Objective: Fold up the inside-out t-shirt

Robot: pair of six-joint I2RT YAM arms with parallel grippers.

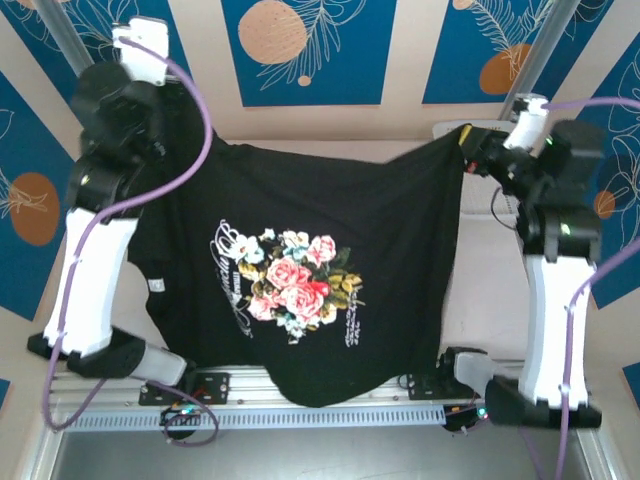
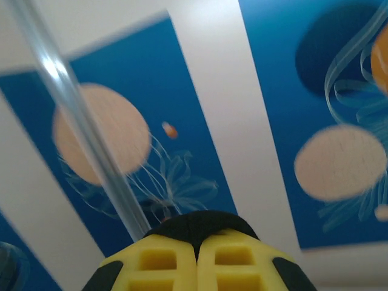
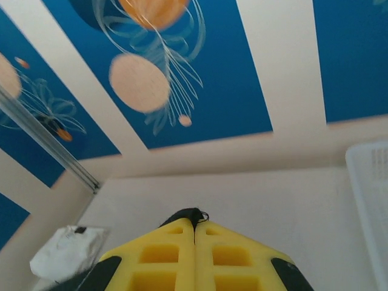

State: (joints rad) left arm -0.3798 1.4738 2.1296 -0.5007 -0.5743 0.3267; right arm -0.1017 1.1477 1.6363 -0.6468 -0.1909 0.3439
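Observation:
The inside-out t-shirt (image 1: 300,200), black with a pink-and-yellow floral print (image 1: 295,285), hangs spread between both raised arms, its lower hem drooping over the front rail. My left gripper (image 1: 172,122) pinches its upper left corner. In the left wrist view, the yellow fingers (image 2: 159,260) are pressed together with a tuft of black cloth (image 2: 200,223) bulging at the tips. My right gripper (image 1: 468,145) holds the upper right corner. In the right wrist view, its yellow fingers (image 3: 167,254) are shut on a thin edge of black cloth (image 3: 191,214).
A white folded garment (image 3: 63,257) lies on the table at the left of the right wrist view. A white basket (image 3: 371,200) stands at its right edge. A metal pole (image 2: 79,133) crosses the left wrist view. The white table (image 1: 490,300) shows right of the shirt.

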